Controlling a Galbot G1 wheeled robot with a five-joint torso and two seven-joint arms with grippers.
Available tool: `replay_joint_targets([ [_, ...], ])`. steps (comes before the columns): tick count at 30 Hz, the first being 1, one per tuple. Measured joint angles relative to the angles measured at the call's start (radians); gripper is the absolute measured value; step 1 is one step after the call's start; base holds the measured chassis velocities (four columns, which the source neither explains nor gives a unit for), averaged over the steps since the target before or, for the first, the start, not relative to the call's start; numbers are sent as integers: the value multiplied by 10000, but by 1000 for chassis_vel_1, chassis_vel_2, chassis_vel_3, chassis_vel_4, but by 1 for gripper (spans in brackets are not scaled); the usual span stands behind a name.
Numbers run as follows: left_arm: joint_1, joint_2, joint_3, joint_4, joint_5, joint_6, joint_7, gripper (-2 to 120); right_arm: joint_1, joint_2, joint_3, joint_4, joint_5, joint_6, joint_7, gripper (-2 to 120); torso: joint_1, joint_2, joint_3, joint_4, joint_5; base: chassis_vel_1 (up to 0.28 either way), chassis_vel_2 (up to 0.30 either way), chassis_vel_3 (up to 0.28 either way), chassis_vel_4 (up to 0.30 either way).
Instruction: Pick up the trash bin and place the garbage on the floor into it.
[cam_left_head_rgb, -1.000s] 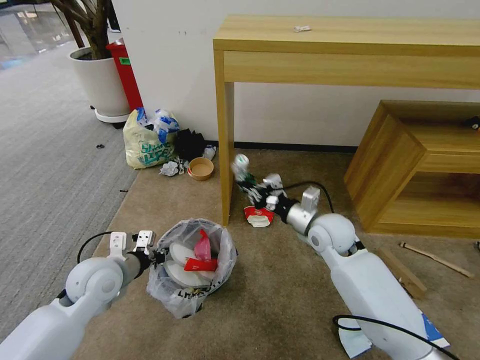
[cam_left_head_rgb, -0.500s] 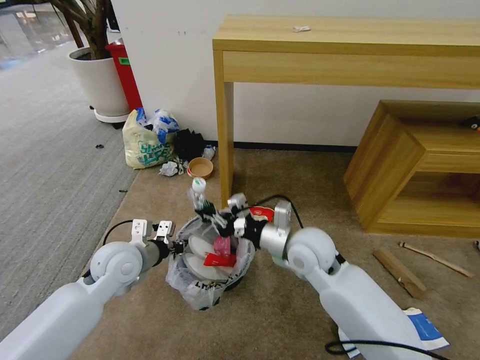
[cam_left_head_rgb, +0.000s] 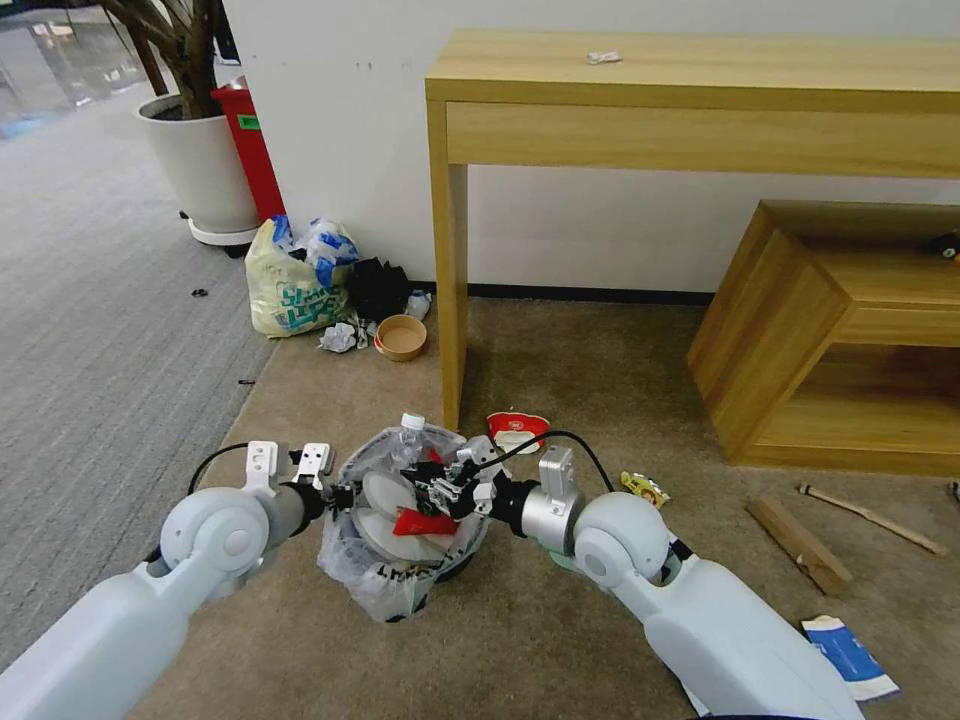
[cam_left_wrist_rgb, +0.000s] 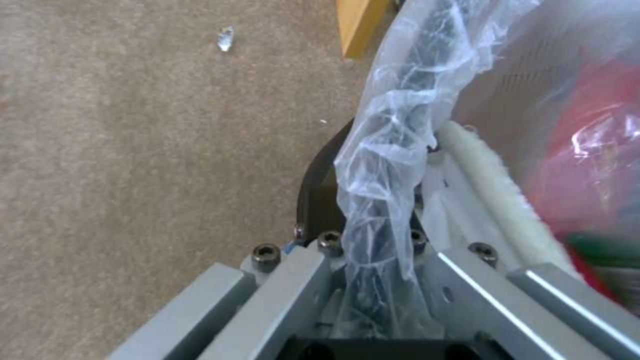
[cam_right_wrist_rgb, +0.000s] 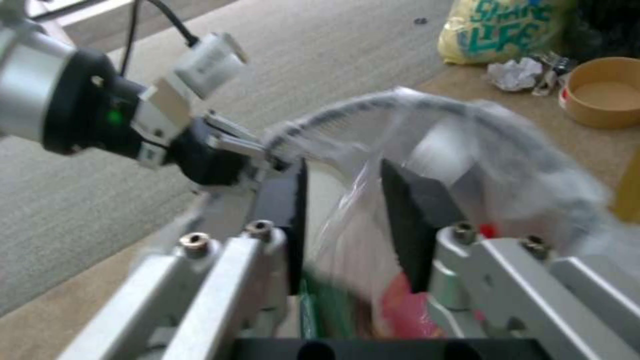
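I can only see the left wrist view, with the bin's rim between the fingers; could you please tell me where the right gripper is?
Observer: In the head view, the right gripper hangs over the mouth of the trash bin, opposite the left gripper, which is on the rim.
Operator: Thank you. Is a plastic bottle anywhere near it?
Observer: Yes, a plastic bottle stands up at the bin's far rim with its white cap on top, just beyond the right gripper.
Operator: And is any litter lying outside the bin?
Observer: Yes. A red-and-white cup lies by the table leg, and a wooden stick and a cardboard piece lie on the robot's right.
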Motion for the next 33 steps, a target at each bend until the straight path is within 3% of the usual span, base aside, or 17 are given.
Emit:
replay_joint_targets([
  [13,642,-119,-647,-187,277,0,37,0,-295,-150,731,606,58,132,1155,76,0,1,0,-1,0,0,0,0,0],
  [16,967,-189,-847,-337,413,1,20,0,-671,-421,1365,539,-354,211,1777,92,-1,1,0,4,0,0,0,0,0],
  [18,1007,-206,-870,-360,429,0,13,0,-798,-490,1532,494,-488,257,1802,95,0,0,0,4,0,0,0,0,0],
  [19,1062,-264,-915,-401,461,0,-30,0,-1365,-726,2184,345,-864,384,1729,99,0,1,0,1,2,0,0,0,0],
  [22,1071,-299,-934,-421,467,0,-58,0,-2058,-877,2844,236,-1071,482,1573,100,0,0,0,0,3,0,0,0,0],
  [24,1089,-304,-963,-464,465,0,-85,0,-3328,-1035,4027,2,-1421,682,1031,100,0,1,-1,-2,1,0,0,0,0],
  [26,1093,-298,-966,-476,463,0,-92,0,-3667,-1059,4330,-83,-1520,761,841,100,0,1,-1,-4,4,0,0,0,0],
  [29,1102,-282,-973,-526,437,0,-134,0,-5125,-1173,5628,-483,-1781,1340,53,100,0,1,-1,-4,2,0,0,0,0],
  [33,1105,-279,-974,-535,420,0,-181,0,-5971,-1197,6324,-923,-2056,2006,-628,100,0,2,-1,0,-1,0,0,0,0],
])
